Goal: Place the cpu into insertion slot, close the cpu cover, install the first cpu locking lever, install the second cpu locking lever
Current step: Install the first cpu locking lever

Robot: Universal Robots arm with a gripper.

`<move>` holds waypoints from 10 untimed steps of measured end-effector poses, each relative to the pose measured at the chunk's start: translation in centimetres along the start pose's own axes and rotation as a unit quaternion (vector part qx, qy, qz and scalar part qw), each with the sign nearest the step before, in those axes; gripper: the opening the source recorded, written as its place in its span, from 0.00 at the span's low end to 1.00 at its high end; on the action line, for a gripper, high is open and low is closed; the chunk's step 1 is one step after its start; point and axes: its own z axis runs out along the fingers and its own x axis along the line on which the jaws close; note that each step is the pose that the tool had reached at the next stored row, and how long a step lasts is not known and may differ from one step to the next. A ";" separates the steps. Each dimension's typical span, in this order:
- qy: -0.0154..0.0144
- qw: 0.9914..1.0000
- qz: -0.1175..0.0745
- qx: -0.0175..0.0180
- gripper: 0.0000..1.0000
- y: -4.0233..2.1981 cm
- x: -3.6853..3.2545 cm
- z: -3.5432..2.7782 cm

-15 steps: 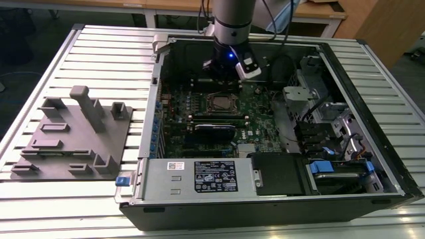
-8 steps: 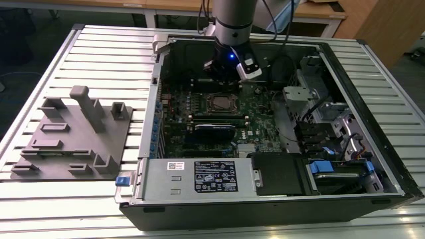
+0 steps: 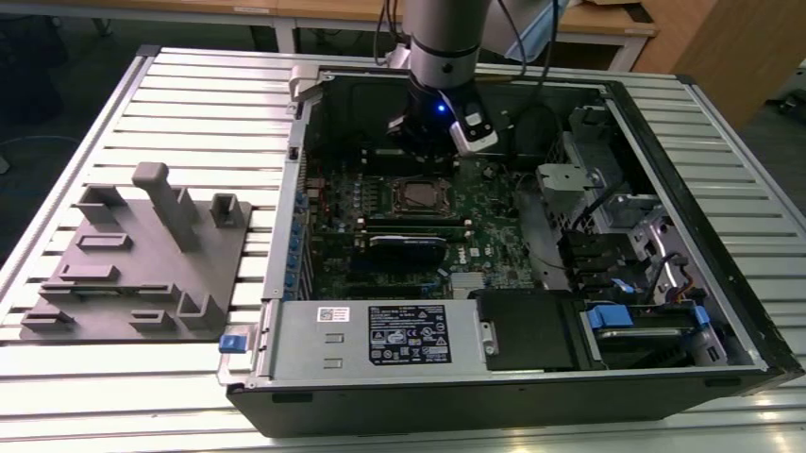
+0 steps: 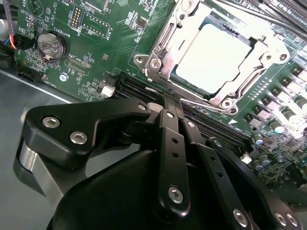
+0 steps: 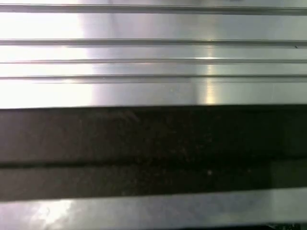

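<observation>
So the bench (image 3: 189,104) is one of those ribbed aluminium slat tops. An open computer case (image 3: 504,401) lies flat across its middle. A grey fixture plate (image 3: 139,283) with upright posts sits just beside the case, by the bench edge on the exterior view's left.

Exterior view: set high and off the arm, looking steeply down from moderate distance over the whole open computer case (image 3: 504,377) and the slatted table (image 3: 202,85). The arm (image 3: 444,38) enters at the case's far side. Second wrist view: close range, sighting obliquely down past the gripper (image 4: 165,98) onto the green circuit board (image 4: 96,28) and the insertion slot (image 4: 158,52). These two views share the slot and the surrounding board. First wrist view: very close, facing a ribbed metal surface (image 5: 153,91) and a dark band (image 5: 153,143).
</observation>
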 end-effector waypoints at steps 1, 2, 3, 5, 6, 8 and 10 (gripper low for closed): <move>0.000 1.000 0.000 0.000 0.11 0.00 -0.03 0.05; 0.000 1.000 0.000 0.000 0.11 -0.01 -0.05 0.09; 0.000 1.000 0.000 0.000 0.11 -0.01 -0.08 0.13; 0.000 1.000 0.000 0.000 0.11 -0.02 -0.12 0.19; 0.000 1.000 0.000 0.000 0.11 -0.02 -0.13 0.20; 0.000 1.000 0.000 0.000 0.11 -0.01 -0.16 0.24; 0.001 1.000 0.000 0.000 0.11 -0.02 -0.16 0.24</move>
